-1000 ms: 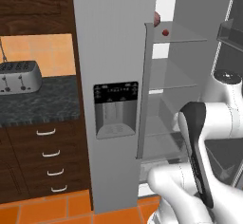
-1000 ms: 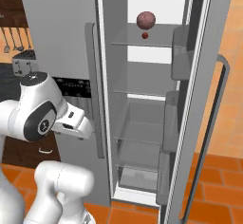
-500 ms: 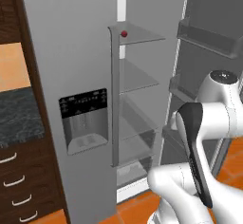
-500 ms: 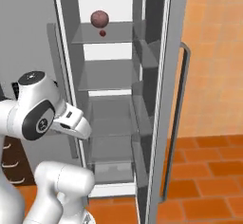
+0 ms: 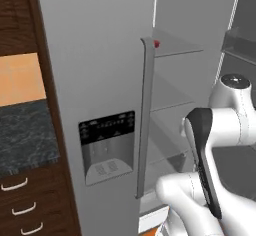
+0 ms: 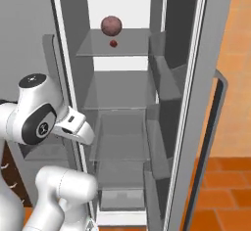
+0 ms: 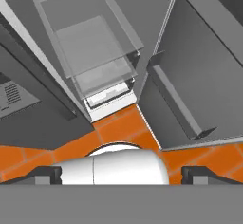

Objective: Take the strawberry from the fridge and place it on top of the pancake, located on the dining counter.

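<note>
Well above our gripper (image 7: pixel 121 173), whose two small dark finger tips stand wide apart with nothing between them, the tiny bright red strawberry (image 6: pixel 113 43) lies on an upper glass shelf (image 6: pixel 117 44) of the tall grey two-door fridge (image 5: pixel 95 80). Just behind it, higher and farther from us, sits a larger dull reddish-brown round fruit (image 6: pixel 111 25). From the left base camera we catch the berry (image 5: pixel 156 43) peeping past the top of the long vertical grey handle (image 5: pixel 145 115) of the closed left door, which carries the black-panelled water dispenser (image 5: pixel 107 147).

Our hand hangs low and points down: below it we see the orange tiled floor (image 7: pixel 118 128), the clear bottom drawers (image 7: pixel 90 42) of the open compartment ahead, and the inner face of the open right door with its grey bins (image 7: pixel 199 85) to the side. The open right door (image 6: pixel 196 117) bounds the compartment on one side, the edge of the closed left door on the other. Between berry and hand lies one more glass shelf; the space in front of them, between the two doors, stands open. Beyond the closed door, away from the hand, a black-speckled worktop (image 5: pixel 25 135) tops dark wood drawers (image 5: pixel 30 205)
</note>
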Available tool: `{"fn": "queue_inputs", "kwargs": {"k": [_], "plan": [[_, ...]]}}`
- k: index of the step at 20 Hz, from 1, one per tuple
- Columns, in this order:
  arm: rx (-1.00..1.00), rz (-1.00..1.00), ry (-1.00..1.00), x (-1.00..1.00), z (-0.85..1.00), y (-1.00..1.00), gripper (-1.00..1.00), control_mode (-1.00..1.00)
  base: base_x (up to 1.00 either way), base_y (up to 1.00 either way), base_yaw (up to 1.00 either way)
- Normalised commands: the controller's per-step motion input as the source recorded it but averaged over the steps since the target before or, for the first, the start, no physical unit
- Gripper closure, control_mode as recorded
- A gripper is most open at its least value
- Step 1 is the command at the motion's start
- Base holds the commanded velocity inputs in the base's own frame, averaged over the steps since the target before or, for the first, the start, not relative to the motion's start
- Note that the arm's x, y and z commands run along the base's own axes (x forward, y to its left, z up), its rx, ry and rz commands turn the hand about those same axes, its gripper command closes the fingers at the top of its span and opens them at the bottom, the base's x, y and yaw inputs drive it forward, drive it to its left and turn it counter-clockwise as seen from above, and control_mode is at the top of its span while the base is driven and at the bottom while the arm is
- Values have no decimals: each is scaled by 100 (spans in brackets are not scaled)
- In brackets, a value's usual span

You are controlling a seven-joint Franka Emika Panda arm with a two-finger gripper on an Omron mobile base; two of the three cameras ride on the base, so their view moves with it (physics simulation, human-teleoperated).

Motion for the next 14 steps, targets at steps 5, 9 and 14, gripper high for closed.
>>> {"fn": "queue_inputs", "kwargs": {"k": [5, 9, 14], "plan": [[0, 0, 0, 0, 0, 0, -100, 100, 42, -21, 36], [0, 0, 0, 0, 0, 0, -100, 100, 73, -36, 13], [0, 0, 0, 0, 0, 0, -100, 100, 36, -55, 15]]}}
